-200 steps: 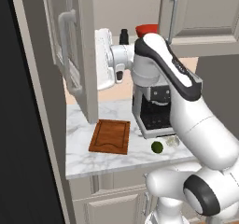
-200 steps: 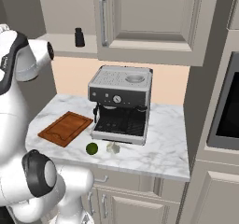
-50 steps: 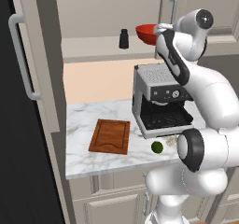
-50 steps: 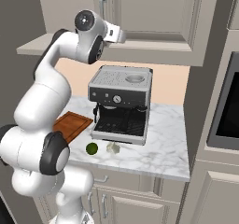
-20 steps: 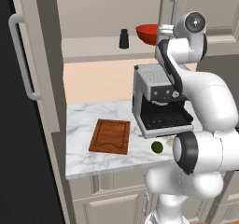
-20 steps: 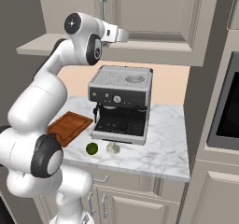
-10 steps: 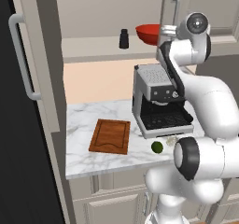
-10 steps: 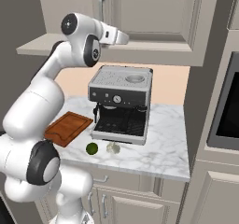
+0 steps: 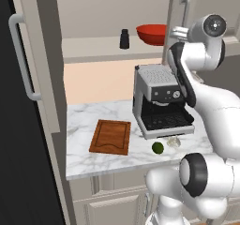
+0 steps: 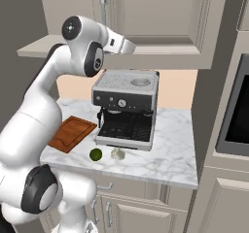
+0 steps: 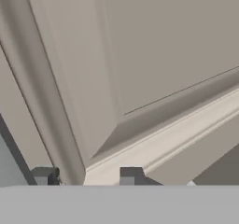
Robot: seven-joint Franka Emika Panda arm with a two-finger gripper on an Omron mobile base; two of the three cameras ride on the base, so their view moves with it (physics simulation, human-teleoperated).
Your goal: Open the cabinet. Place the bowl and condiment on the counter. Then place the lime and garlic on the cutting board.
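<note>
The lime and garlic lie on the counter before the coffee machine, the garlic faint but in full view. Farther back, the gripper straddles the cabinet door's edge; whether it pinches, I cannot tell. The bowl, partly hidden, and the condiment stand shelved.

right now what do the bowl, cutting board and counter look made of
The bowl: glossy red, likely glazed ceramic or plastic, going by its sheen. The cutting board: reddish-brown wood with a matte look and a groove round its rim. The counter: white marble-like stone with grey veins, smooth.
</note>
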